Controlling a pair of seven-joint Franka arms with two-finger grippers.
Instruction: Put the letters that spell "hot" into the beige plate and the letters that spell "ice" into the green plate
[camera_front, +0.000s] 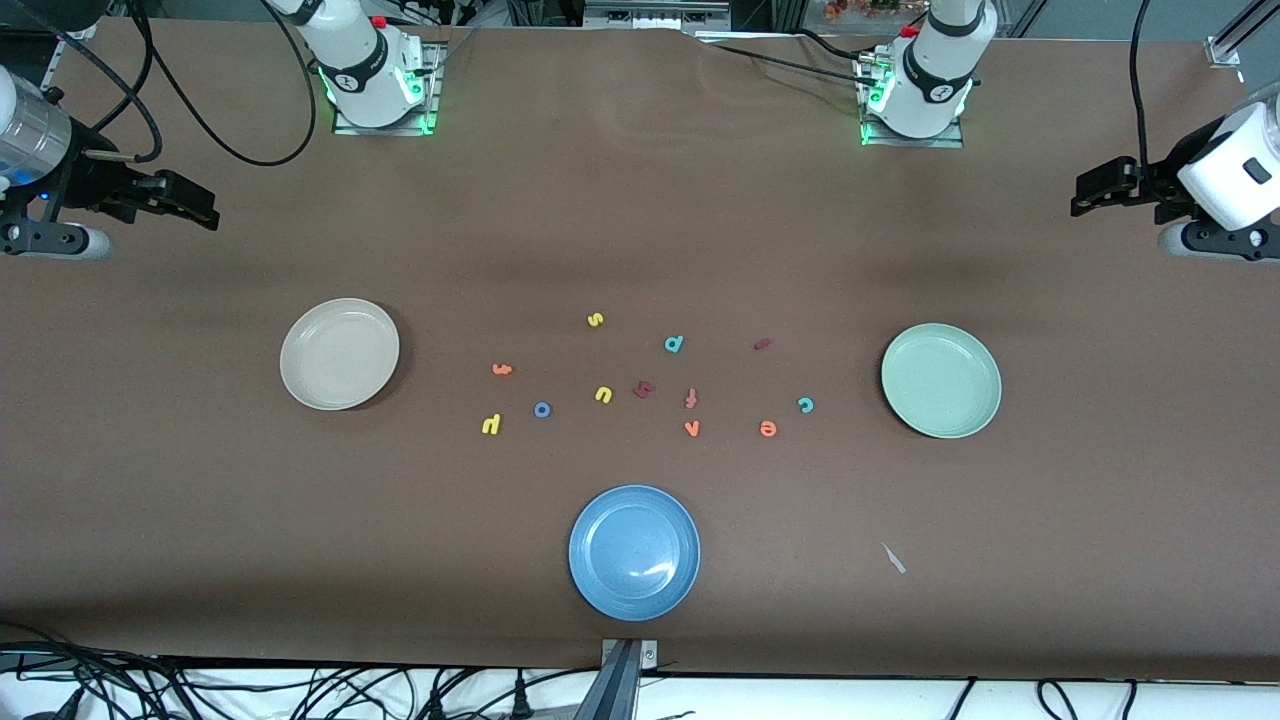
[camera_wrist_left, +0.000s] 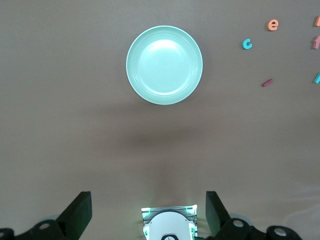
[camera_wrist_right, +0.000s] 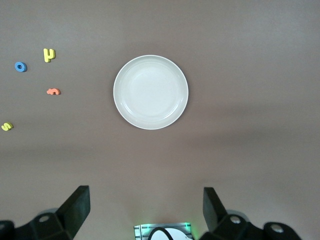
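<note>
Between the beige plate (camera_front: 339, 353) and green plate (camera_front: 941, 380), the letters lie scattered on the desk (camera_front: 640, 230). Yellow h (camera_front: 490, 425), blue o (camera_front: 542, 409) and orange t (camera_front: 502, 369) sit toward the beige plate; red i (camera_front: 762, 344), teal c (camera_front: 805, 404) and orange e (camera_front: 767, 428) toward the green. Both plates are bare. Left end effector (camera_front: 1085, 195) and right end effector (camera_front: 205, 205) hang spread wide at the desk's ends, holding nothing, probably parked to leave the letters unobstructed.

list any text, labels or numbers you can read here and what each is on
No printed words, brands or numbers can be read.
Only loose foam letters lie on the table, each its own shape:
"h" yellow
"o" blue
"t" orange
"c" teal
"e" orange
"s" yellow
</note>
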